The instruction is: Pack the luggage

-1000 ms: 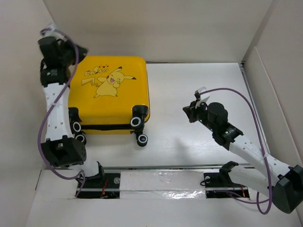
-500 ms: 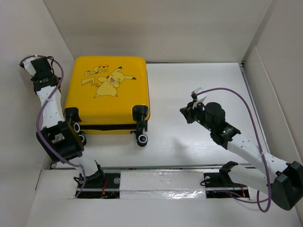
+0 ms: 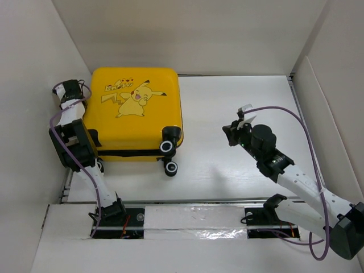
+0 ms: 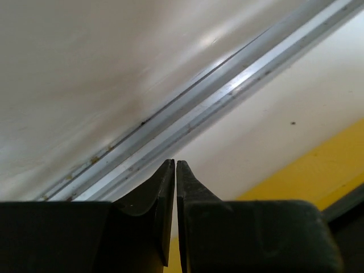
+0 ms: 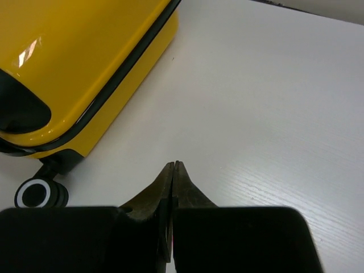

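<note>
- the luggage (image 3: 136, 114) lies flat and shut in the upper left of the top view, printed shell up and wheels (image 3: 166, 147) toward the bottom of the frame. no loose items to pack are visible on the table (image 3: 244, 96).
- judged from this, the packing is at its closing stage: the shell halves meet along the dark seam, though the frames do not show whether that seam is fastened.
- the left gripper (image 4: 175, 165) has its fingers pressed together on nothing, beside the case's left edge near the wall.
- the right gripper (image 5: 173, 165) is likewise pinched together and empty, over bare table right of the case.
- the next move probably calls for pushing the case right with the left arm, toward the middle of the table.
- against a second ago, the left arm has swung off the case's upper-left corner and folded down along its left side. the case sits a touch further right, and the right arm has barely moved.
</note>
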Available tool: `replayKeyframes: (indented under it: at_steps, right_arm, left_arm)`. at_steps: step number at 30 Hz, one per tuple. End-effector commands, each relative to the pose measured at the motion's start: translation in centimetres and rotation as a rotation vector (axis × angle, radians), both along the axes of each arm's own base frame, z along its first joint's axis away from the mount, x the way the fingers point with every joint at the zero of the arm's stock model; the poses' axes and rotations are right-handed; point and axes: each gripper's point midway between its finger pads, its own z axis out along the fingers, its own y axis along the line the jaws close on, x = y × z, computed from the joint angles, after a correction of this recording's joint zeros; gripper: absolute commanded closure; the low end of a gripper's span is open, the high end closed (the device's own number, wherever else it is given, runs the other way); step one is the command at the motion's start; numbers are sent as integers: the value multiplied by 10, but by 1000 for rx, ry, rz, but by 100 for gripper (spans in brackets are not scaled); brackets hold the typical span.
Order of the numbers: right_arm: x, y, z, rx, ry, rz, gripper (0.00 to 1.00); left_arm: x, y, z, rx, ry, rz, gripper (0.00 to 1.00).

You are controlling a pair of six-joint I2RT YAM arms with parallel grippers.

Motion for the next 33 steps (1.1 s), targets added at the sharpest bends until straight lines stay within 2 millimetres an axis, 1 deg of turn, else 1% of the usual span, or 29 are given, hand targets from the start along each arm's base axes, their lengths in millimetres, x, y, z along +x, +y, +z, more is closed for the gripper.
replayKeyframes:
  at_steps: [1, 2, 4, 5, 7, 8, 9, 10, 11, 12, 13, 14, 15, 16, 17, 18, 19, 20, 21, 22, 23, 24, 25, 28, 29, 30, 31, 32, 33]
  right_arm:
    - [5, -22, 15, 29, -46, -109, 100]
    - [6, -26, 16, 34, -49, -124, 100]
    - [8, -38, 13, 45, -44, -166, 100]
    - [9, -44, 16, 56, -51, -185, 100]
    - [12, -58, 16, 70, -47, -235, 100]
    - [11, -64, 17, 83, -50, -248, 100]
    - [11, -69, 17, 87, -50, -261, 100]
    - [13, -78, 17, 91, -52, -287, 99]
    - [13, -84, 16, 94, -52, -305, 96]
    - [14, -90, 15, 103, -52, -327, 94]
    - [15, -96, 15, 109, -51, -344, 88]
    - [18, -107, 12, 113, -47, -377, 85]
    - [20, -111, 9, 118, -51, -385, 83]
    - [22, -111, 4, 119, -32, -368, 81]
    - [26, -119, -1, 119, -21, -391, 79]
    - [29, -122, -4, 127, -13, -397, 78]
    - [33, -122, -15, 122, 22, -388, 77]
    - [36, -124, -18, 121, 34, -391, 77]
    - [40, -129, -23, 123, 48, -407, 77]
    - [42, -122, -23, 130, 55, -367, 77]
    - [47, -122, -33, 121, 88, -364, 76]
    - [50, -120, -36, 123, 99, -357, 75]
    - [53, -117, -38, 122, 113, -349, 74]
    - [70, -111, -44, 141, 148, -343, 68]
    - [79, -109, -38, 151, 144, -341, 61]
    - [89, -106, -51, 147, 179, -340, 57]
    - [102, -98, -41, 163, 165, -327, 52]
    - [105, -93, -58, 149, 207, -319, 51]
    - [125, -83, -66, 126, 236, -302, 50]
  left_arm:
    - [33, -82, 4, -73, -61, -183, 97]
    - [33, -97, -1, -87, -59, -209, 97]
    - [42, -128, -1, -145, -95, -251, 98]
    - [44, -152, -4, -169, -97, -291, 98]
    - [48, -177, 5, -223, -157, -324, 98]
    - [41, -188, -3, -246, -147, -333, 99]
    - [38, -204, 7, -279, -188, -353, 99]
    - [40, -212, 12, -295, -228, -365, 99]
    - [24, -215, -3, -322, -207, -356, 99]
    - [18, -227, 8, -355, -258, -361, 100]
    - [18, -235, 14, -372, -309, -370, 100]
    - [-2, -238, -7, -404, -283, -355, 100]
    - [-10, -250, 7, -451, -337, -367, 100]
    - [-10, -258, 15, -463, -396, -389, 100]
    - [-28, -262, -2, -476, -368, -385, 100]
    - [-34, -263, 12, -466, -412, -388, 100]
    - [-39, -269, 14, -462, -429, -404, 100]
    - [-54, -269, 1, -468, -405, -394, 100]
    - [-60, -273, 10, -470, -440, -409, 100]
    - [-61, -273, 14, -469, -471, -414, 99]
    - [-69, -272, 4, -471, -460, -412, 99]
    - [-71, -274, 8, -472, -476, -427, 99]
    - [-71, -273, 7, -469, -478, -427, 99]
    - [-73, -283, 2, -479, -476, -457, 99]
    - [-75, -283, -3, -484, -469, -453, 99]
    - [-77, -294, -8, -504, -462, -471, 99]
    - [-76, -300, -15, -509, -463, -480, 99]
    - [-77, -308, -14, -518, -468, -498, 99]
    - [-80, -324, -21, -522, -443, -530, 99]
